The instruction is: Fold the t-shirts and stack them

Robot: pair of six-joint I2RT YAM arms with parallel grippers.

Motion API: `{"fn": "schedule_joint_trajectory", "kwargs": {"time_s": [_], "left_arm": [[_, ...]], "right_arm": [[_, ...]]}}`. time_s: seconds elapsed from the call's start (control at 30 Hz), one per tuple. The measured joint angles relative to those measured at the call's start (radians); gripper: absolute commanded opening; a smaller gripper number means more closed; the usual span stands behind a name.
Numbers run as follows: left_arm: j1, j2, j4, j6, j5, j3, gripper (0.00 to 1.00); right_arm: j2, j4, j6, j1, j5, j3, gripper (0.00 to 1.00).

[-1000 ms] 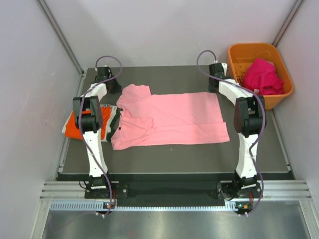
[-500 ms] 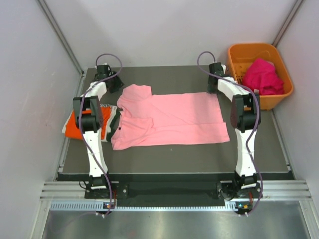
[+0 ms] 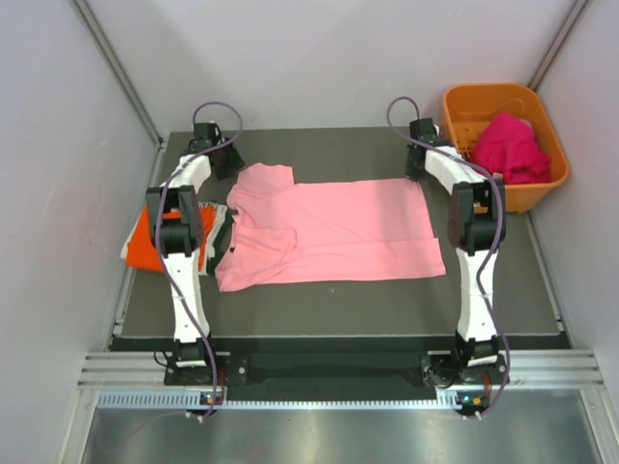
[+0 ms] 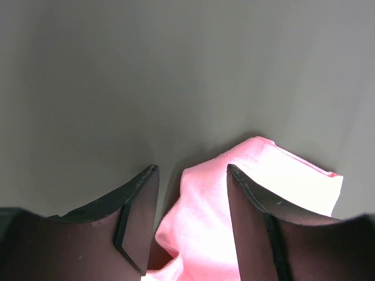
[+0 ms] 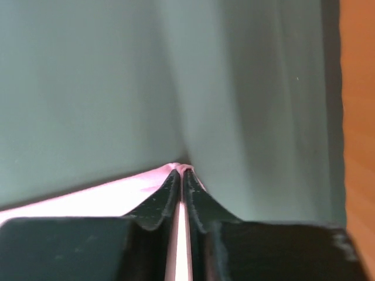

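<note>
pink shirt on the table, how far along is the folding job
Early to middle. Done, it seems: a pile with an orange shirt at the left edge of the table. In hand: the pink t-shirt lies folded in half lengthwise; the right fingers are shut on its far corner, the left fingers open astride its other far corner. Left: finish folding it and stack it, then the magenta shirts in the basket.

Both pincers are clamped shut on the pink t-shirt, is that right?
Not quite: only the right pincer is clamped shut on the pink t-shirt. The left pincer stands open, astride a corner of it, as the left wrist view shows.
</note>
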Motion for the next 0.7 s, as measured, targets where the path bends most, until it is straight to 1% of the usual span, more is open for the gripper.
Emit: {"fn": "schedule_joint_trajectory", "kwargs": {"time_s": [0.37, 0.5, 0.63, 0.7], "left_arm": [[-0.013, 0.011, -0.011, 0.010, 0.003, 0.021, 0.57], [-0.024, 0.039, -0.026, 0.017, 0.006, 0.068, 0.57], [-0.035, 0.069, -0.037, 0.026, 0.008, 0.117, 0.54], [-0.037, 0.072, -0.037, 0.027, 0.008, 0.124, 0.50]], "right_arm": [[0.010, -0.021, -0.007, 0.000, -0.006, 0.021, 0.00], [0.010, -0.021, -0.007, 0.000, -0.006, 0.021, 0.00], [0.010, -0.021, -0.007, 0.000, -0.006, 0.021, 0.00], [0.010, -0.021, -0.007, 0.000, -0.006, 0.021, 0.00]]}}
